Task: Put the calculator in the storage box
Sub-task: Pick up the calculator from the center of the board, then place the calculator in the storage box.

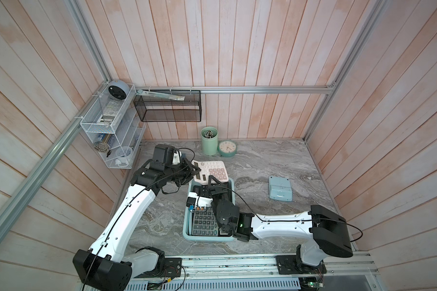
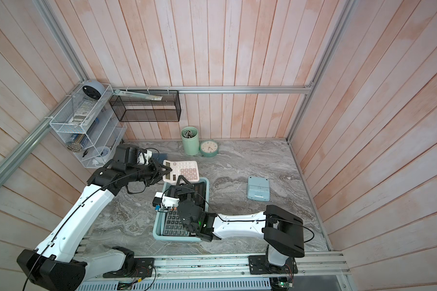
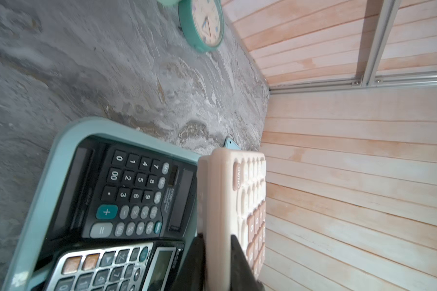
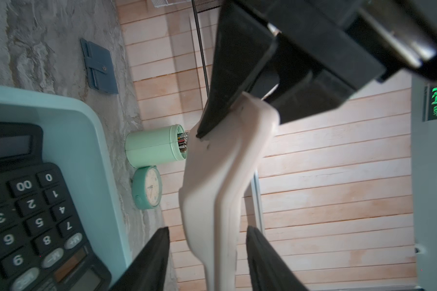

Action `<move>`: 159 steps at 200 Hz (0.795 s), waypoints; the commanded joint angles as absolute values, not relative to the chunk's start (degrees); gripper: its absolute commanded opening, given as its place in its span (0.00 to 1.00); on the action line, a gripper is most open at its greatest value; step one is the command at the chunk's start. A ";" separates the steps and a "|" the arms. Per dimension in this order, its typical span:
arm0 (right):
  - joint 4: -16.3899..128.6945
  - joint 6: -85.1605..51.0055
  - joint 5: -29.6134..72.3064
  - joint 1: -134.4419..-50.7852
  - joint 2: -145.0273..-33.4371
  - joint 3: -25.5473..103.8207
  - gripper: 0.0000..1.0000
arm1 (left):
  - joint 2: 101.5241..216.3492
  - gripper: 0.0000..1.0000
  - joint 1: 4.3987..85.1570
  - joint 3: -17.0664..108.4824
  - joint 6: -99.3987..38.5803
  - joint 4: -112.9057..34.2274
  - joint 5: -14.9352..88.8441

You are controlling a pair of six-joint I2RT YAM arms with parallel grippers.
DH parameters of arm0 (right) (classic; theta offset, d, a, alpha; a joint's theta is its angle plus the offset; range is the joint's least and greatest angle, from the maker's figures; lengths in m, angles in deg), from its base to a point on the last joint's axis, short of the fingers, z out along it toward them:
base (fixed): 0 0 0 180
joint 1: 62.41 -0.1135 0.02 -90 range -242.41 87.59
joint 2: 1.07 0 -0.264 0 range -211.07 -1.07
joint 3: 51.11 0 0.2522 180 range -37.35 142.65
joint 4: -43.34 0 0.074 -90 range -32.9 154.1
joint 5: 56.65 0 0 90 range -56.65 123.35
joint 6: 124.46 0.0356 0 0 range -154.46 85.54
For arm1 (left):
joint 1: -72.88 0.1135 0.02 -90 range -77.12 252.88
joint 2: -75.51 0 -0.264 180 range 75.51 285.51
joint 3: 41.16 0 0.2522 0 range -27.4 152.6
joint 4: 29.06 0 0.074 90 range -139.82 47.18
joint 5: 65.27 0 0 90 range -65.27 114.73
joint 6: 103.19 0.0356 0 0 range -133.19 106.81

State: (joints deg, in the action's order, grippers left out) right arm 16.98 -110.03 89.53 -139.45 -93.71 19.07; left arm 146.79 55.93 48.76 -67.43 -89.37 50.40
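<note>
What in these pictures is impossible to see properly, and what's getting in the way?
- Most of the black calculator in the storage box: under the right gripper in both top views.
- Display of the pink calculator: partly behind the left gripper, both top views.
- Contents of the white wire rack: too small in both top views.
- Part of the clock: cut off by the left wrist view's edge.

A green pen cup [image 1: 209,143] full of pens stands on the grey marble table [image 1: 263,161] against the back wall, with a round green clock [image 1: 226,148] just beside it. A blue wallet [image 4: 99,66] lies flat on the table. A black mesh basket [image 1: 168,109] hangs on the back wall with 1 long clear packet [image 1: 159,95] across its top. A white wire rack [image 1: 111,131] fills the left corner.
</note>
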 commanded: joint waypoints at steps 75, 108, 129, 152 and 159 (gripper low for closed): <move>76.65 -37.17 65.48 -121.01 -64.63 19.98 0.79 | 147.00 0.00 58.67 49.95 -49.15 -96.76 44.64; 82.48 -23.40 48.85 -107.24 -62.87 19.27 0.80 | 145.51 0.00 56.43 43.94 -48.30 -92.71 48.50; 84.31 -17.03 38.28 -99.63 -64.09 18.73 0.80 | 146.64 0.00 55.83 42.00 -46.64 -92.26 49.86; 84.34 -12.47 30.45 -93.03 -64.79 17.27 0.80 | 148.61 0.00 55.31 41.43 -44.18 -93.35 50.54; 83.98 -11.33 28.41 -91.35 -64.79 16.70 0.80 | 149.04 0.00 55.21 41.21 -43.80 -93.43 50.56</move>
